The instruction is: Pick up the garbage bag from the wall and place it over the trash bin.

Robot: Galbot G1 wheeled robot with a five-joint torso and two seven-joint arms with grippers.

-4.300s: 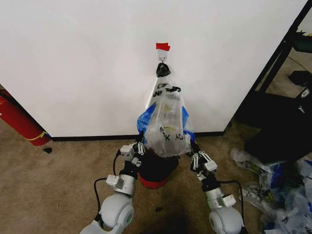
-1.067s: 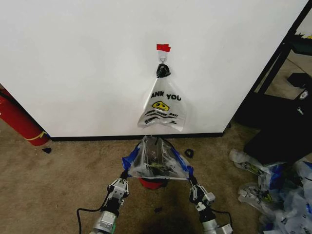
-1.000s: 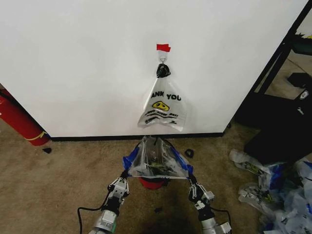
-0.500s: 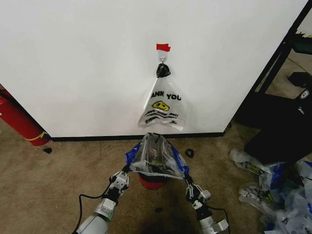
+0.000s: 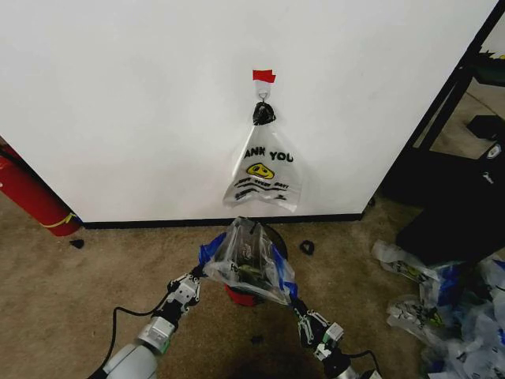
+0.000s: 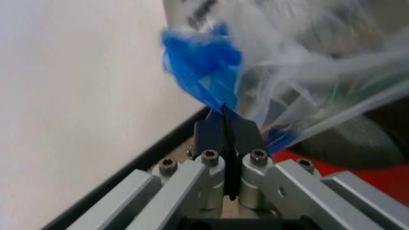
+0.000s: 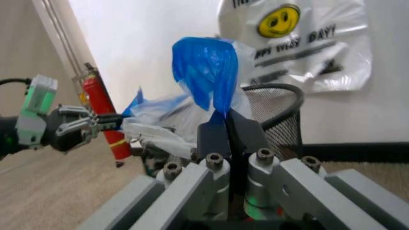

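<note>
Both arms extended forward and low, forearms angled inward toward each other. Left claw (image 5: 192,278) closed, fingers pressed flat together, pinching a blue edge of the garbage bag (image 5: 248,257). Right claw (image 5: 293,302) closed likewise, clamped on the opposite blue edge, positioned nearer the robot than the left.

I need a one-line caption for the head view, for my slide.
Both grippers, left and right, hold a crinkly see-through blue-patched plastic bag stretched over a black mesh bin.

Brown carpet (image 5: 95,276), black shelving (image 5: 465,95) right.
</note>
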